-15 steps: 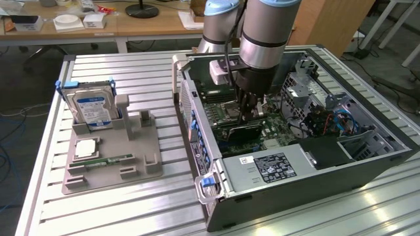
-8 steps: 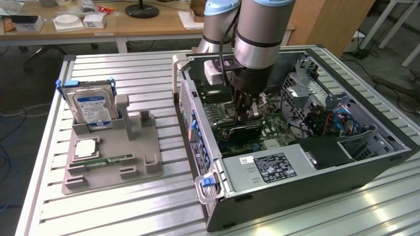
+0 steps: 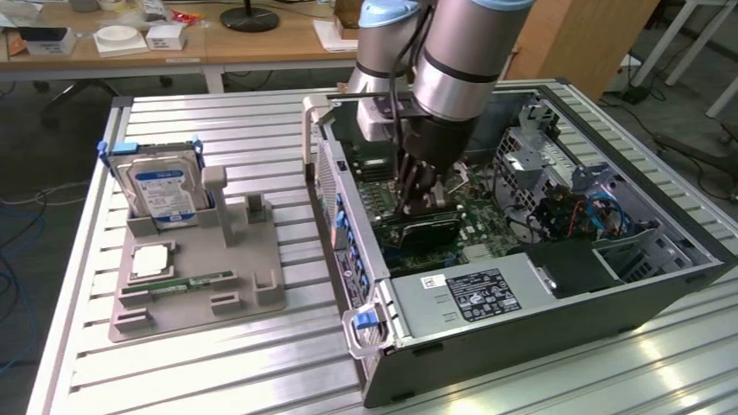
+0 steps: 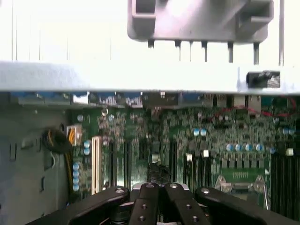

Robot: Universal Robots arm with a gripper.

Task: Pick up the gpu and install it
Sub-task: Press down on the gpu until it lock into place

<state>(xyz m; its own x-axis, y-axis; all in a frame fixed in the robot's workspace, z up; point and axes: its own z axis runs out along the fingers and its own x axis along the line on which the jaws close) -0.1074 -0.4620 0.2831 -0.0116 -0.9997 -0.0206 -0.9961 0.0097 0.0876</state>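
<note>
A slatted metal table [image 3: 231, 363] holds an open computer case [image 3: 554, 311] lying on its side, with wooden desks and an office floor behind it. Directly beneath the jaws, down on the green circuit board [image 3: 485, 233], lies the gpu [image 3: 421, 229], a dark flat card sitting among the slots with its long edge running across the case floor. The gripper [image 3: 419, 197] reaches down into the case and its jaws are clenched tight, the black fingers [image 4: 154, 201] pressed together right at the top of the card; whether they pinch its edge or merely press on it cannot be told. In the wrist view the fingertips meet just above a row of dark slots and one cream-coloured slot [image 4: 96, 164]. Just beyond the jaws, toward the exterior view's right, a tangle of red and blue cables [image 3: 576, 212] and a silver metal cage [image 3: 537, 147] crowd the space. Nearer the camera from the jaws sits a grey box with a label [image 3: 473, 294]. Well apart from the jaws, to the exterior view's left, a grey holder tray [image 3: 196, 285] carries an upright hard drive [image 3: 164, 194] with a blue-and-white label, and a slim green memory stick [image 3: 190, 281] lies flat on it.
</note>
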